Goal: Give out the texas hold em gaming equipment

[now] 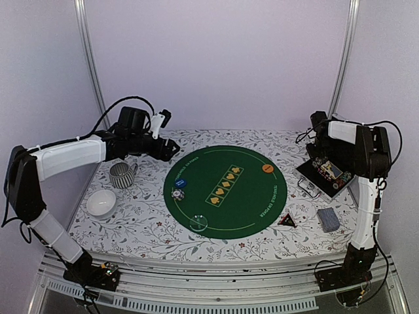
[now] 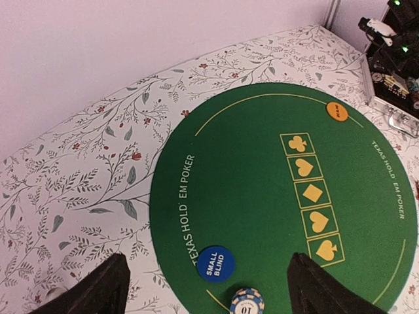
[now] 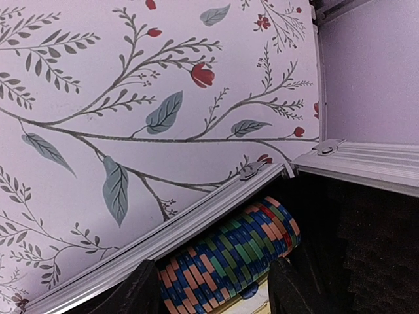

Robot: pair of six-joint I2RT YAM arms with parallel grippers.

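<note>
Left gripper (image 2: 208, 278): fingers spread wide, holding nothing. It hangs above the left rim of the green mat (image 1: 242, 196).
Right gripper (image 3: 219, 284): fingers apart, one on each side of a row of chips (image 3: 229, 252). I cannot tell whether they touch it.
Blue button (image 2: 216, 263): flat on the mat's left side and marked "SMALL BLIND". In the left wrist view it lies between the left gripper's fingers.
Poker chip (image 2: 247, 302): blue and white, on the mat just beside the blue button, on its near side.
Orange button (image 2: 337, 111): on the mat's far right edge, well apart from the blue one.
Row of chips: blue, green, peach and red, packed on edge inside the open case (image 3: 196, 219) at the right of the tabletop (image 1: 137, 226).
Deck of cards (image 1: 328, 220): grey-blue backs, stacked on the tabletop to the right of the mat, near the front edge. It is just beside a black triangular piece (image 1: 287, 221).
Striped mug (image 1: 122, 174): upright, to the left of the mat.
White bowl (image 1: 101, 203): near the mug, on its near side.
</note>
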